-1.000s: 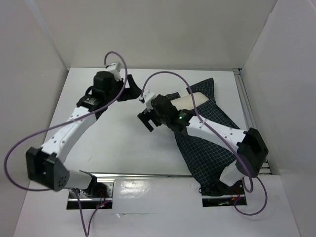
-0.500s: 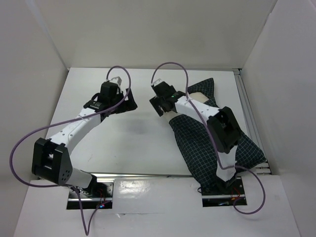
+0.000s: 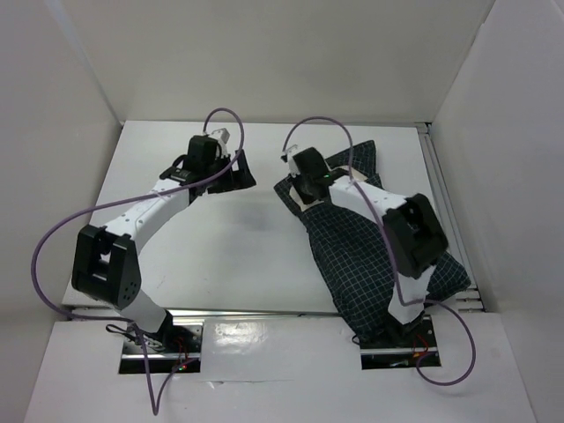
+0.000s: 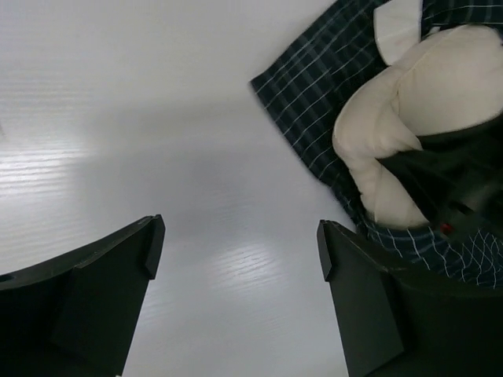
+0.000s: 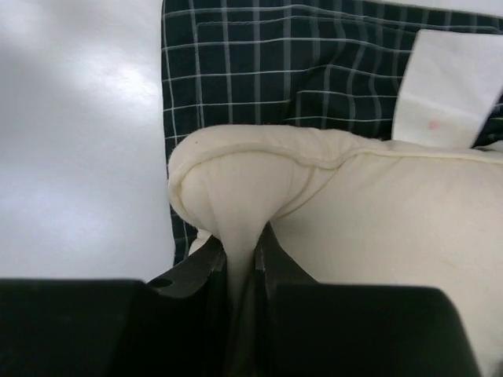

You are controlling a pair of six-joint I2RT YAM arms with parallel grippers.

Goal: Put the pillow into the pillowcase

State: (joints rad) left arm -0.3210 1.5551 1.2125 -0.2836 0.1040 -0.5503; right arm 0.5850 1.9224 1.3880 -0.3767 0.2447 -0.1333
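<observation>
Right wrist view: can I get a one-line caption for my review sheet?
Right gripper pinches a fold at the corner of the cream pillow, with the dark checked pillowcase behind it.

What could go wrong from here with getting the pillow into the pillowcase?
The right gripper pinches only a thin fold at one corner of the pillow; it could slip out. The left gripper is open over bare table, so the pillowcase is unheld and may slide along.

pillow (image 5: 369, 212) is soft matt cream cloth, pillowcase (image 5: 275, 71) thin woven check — table (image 4: 141, 102) smooth, slightly glossy white.
</observation>
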